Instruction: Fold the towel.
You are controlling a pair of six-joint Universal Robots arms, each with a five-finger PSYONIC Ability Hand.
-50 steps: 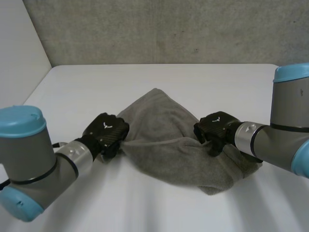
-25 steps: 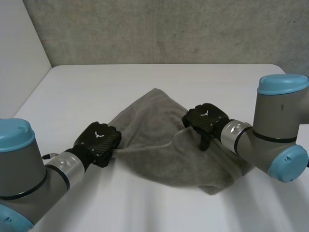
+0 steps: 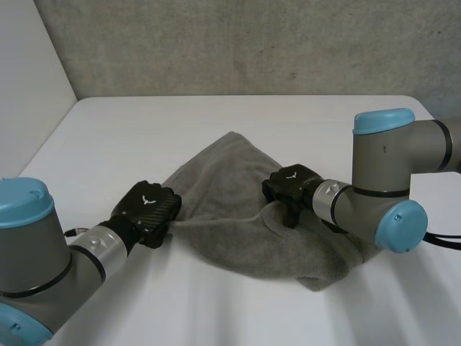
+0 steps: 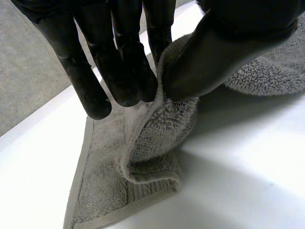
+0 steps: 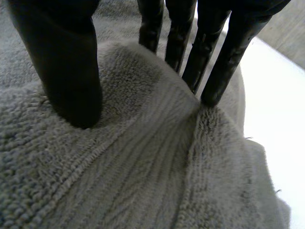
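Towel (image 3: 230, 180), grey terry, lies in a rumpled heap on the middle of the white table (image 3: 216, 115), one corner peaking toward the far wall. Its long axis runs roughly side to side, slanting nearer the robot at its right end. The left hand (image 3: 150, 209) sits at the towel's left edge and pinches a fold of that hem between thumb and fingers (image 4: 124, 62). The right hand (image 3: 288, 189) is on top of the towel, right of its middle, with a ridge of cloth bunched between thumb (image 5: 66, 62) and fingertips. A pulled edge runs between the hands, so I reckon any fold will turn on that line.
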